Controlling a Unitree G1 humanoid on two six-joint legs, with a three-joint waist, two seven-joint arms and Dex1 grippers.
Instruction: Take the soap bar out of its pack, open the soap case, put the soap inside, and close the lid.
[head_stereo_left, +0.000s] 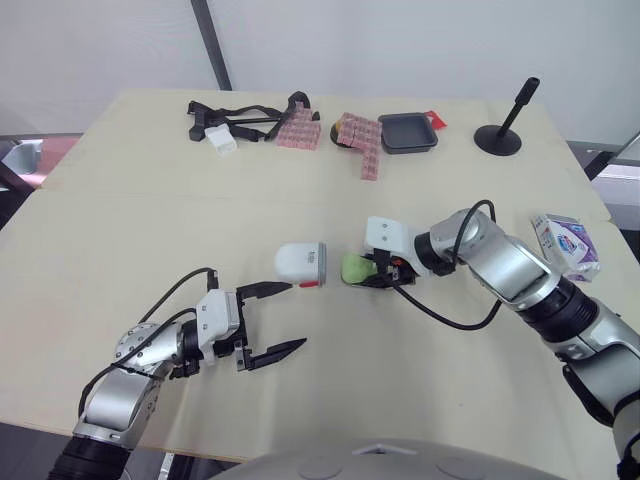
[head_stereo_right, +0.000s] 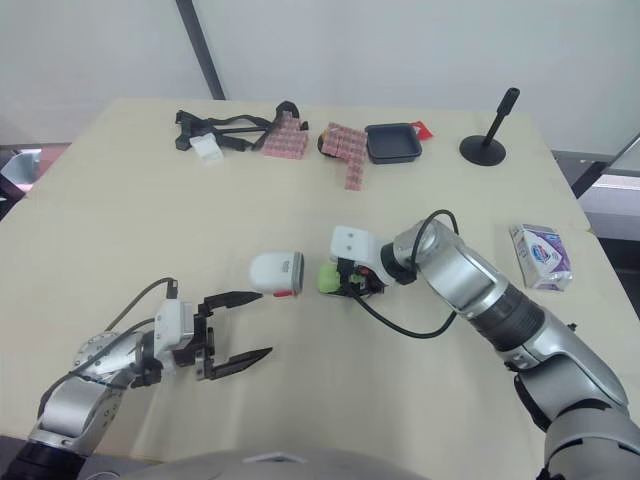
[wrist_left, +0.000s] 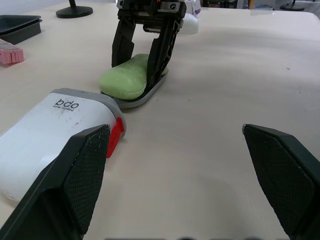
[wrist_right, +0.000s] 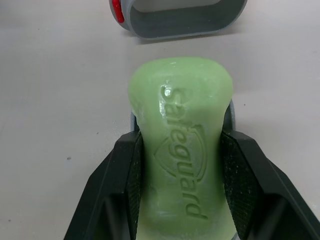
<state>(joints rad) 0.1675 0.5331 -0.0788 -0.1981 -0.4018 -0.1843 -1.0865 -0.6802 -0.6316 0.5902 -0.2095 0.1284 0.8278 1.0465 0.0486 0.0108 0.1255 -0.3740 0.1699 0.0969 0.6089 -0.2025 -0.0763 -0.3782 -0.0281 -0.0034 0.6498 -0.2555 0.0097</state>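
At the centre of the head-camera frame, the right gripper has its two black fingers pressed against the long sides of the green soap bar, whose embossed brand mark faces up. The bar lies unwrapped on a shallow grey tray on the pale table. Just left of it, the white soap case lies on its side with its grey-rimmed open mouth and red catch turned toward the soap; the two sit close together, and the tray's end lies just short of the case rim.

In the lower left of the frame, the left gripper hovers low over the table with its fingers spread wide and nothing between them. Its upper fingertip reaches just below the case, and whether it touches cannot be told.

The purple-and-white soap pack lies near the right edge of the frame, well apart from the soap. Along the far side of the table, across the top of the frame, sit a bundle of black straps, pink blocks, a black dish and, at upper right, a black stand
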